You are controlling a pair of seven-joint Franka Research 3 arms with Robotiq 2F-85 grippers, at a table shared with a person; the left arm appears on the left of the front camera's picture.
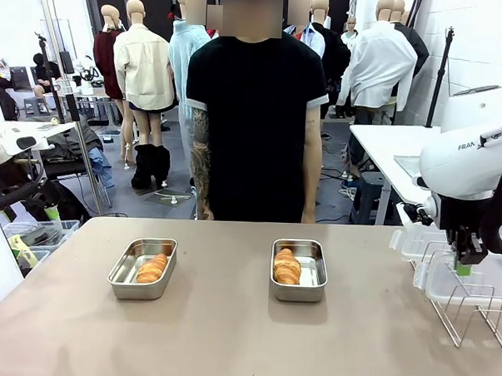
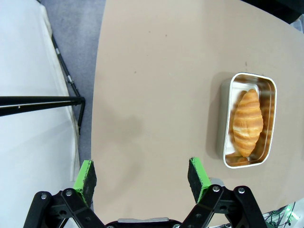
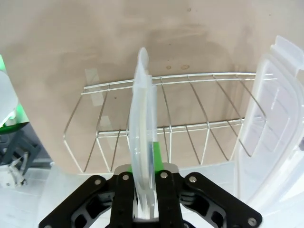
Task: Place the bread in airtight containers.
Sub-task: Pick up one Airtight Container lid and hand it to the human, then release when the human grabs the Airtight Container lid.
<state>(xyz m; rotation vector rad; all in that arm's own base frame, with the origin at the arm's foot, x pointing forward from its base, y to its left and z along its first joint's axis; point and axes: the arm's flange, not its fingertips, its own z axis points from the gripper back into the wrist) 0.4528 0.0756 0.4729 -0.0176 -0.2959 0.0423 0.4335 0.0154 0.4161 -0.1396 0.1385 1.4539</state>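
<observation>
Between the fingers of the right pincer stands a clear lid, seen edge-on and upright in a wire rack; the jaws are drawn in almost fully and clamp the lid's thin near edge. A second lid leans in the same rack just off to one side of the fingers. The left pincer hangs over bare table with its jaws spread wide and nothing between them. Ahead of it and off to one finger's side lies the nearer container with a roll inside. In the front view the other container lies between the two pincers, well apart from the right one and uncovered, with its own roll. So the bread looks placed, and lidding is what remains. The likely trouble sits in the grip. A narrow pinch on slick plastic could let the lid swing or slip as it rises. Its lower edge could also snag on the rack's wires and drag the light rack along. A skewed lift might knock the neighbouring lid loose. A lid carried crooked would probably land askew on the container's rim and fail to snap shut.
</observation>
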